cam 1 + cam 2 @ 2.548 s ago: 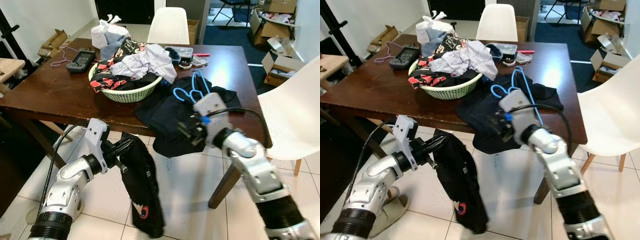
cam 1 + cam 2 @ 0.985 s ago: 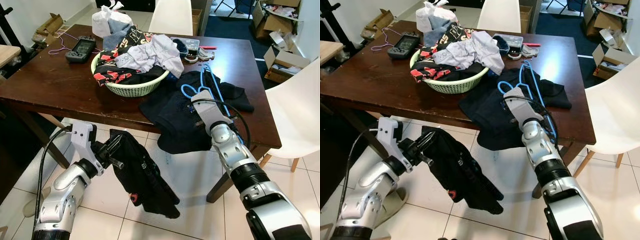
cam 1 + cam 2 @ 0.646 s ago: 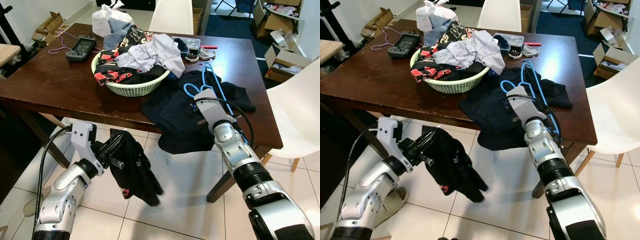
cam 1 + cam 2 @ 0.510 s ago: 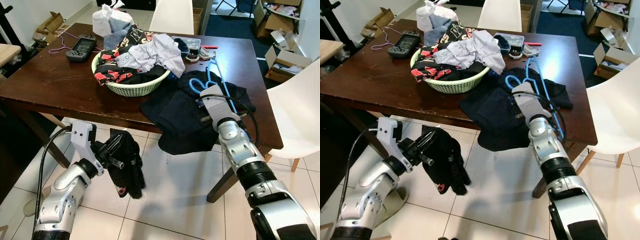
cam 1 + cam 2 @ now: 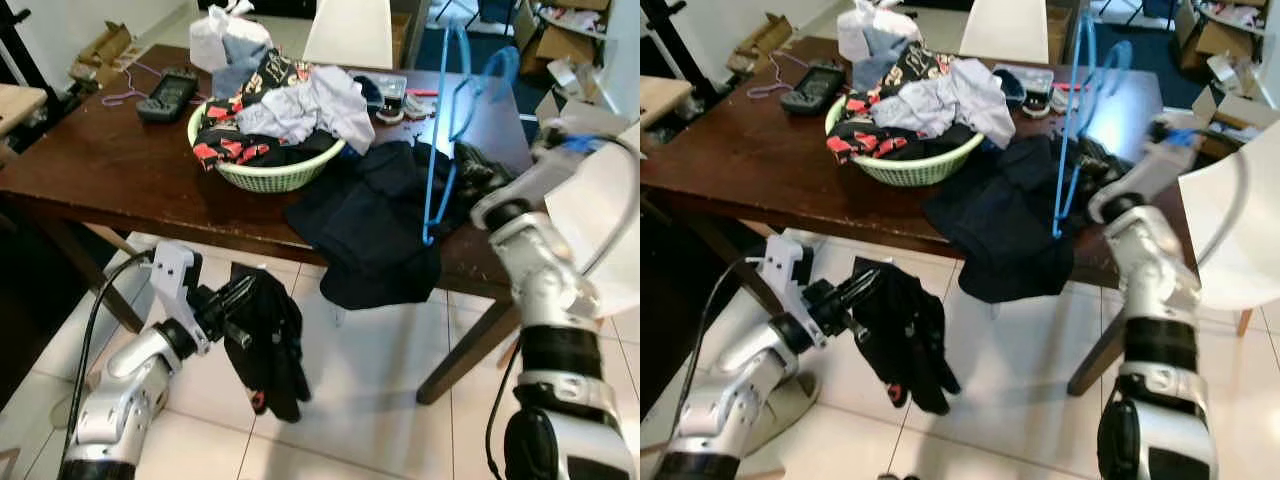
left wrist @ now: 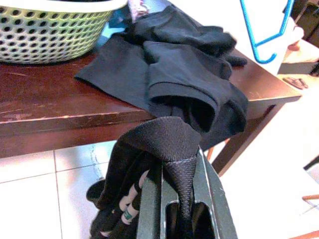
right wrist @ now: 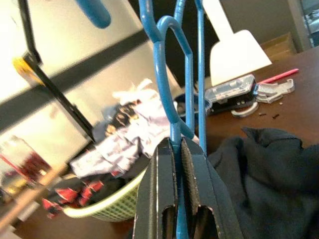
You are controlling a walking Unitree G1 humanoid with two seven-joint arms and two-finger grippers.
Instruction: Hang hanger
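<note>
The blue hanger [image 5: 447, 120] is held up in the air above the right end of the bench [image 5: 110, 170], its long frame standing nearly upright with the lower tip over the dark garment [image 5: 375, 215] spread on the bench top. The right tool [image 7: 174, 149] has its two black fingers closed narrowly on one of the hanger's blue bars, and the right arm reaches in from beside the white chair [image 5: 600, 210]. That dark garment lies crumpled across the bench's near right corner and droops over the front edge. Just beside it on the left stands a green laundry basket [image 5: 270, 170] heaped with mixed clothes, among them a pale grey piece and red-patterned fabric. Farther back on the bench are a black handheld device [image 5: 165, 95] and a small clear plastic box [image 7: 234, 89]. Below the bench's front edge, the left tool [image 6: 179, 184] is clamped on a black garment [image 5: 270, 340] that hangs down from its fingers toward the tiled floor [image 5: 370, 400].
</note>
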